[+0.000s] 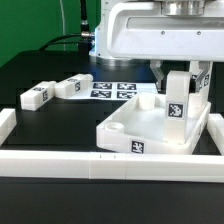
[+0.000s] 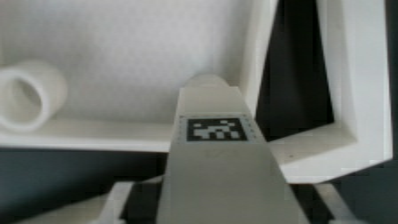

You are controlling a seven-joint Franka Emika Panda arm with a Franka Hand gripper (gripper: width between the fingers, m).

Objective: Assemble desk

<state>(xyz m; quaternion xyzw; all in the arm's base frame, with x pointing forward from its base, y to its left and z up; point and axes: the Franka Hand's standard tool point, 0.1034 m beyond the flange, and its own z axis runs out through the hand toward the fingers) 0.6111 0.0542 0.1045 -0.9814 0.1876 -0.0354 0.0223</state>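
Observation:
The white rimmed tabletop lies near the front border, hollow side up. A white leg block with a tag on its face stands upright over the tabletop's corner on the exterior view's right. My gripper comes down from above and is shut on this leg. In the wrist view the leg fills the middle between my two fingers, with the tabletop's floor and a round corner recess beyond it. I cannot tell whether the leg's lower end is seated. Two more leg blocks lie at the left.
The marker board lies flat behind the tabletop. A low white border wall runs along the front and up both sides. Black cables hang at the back left behind the arm's base.

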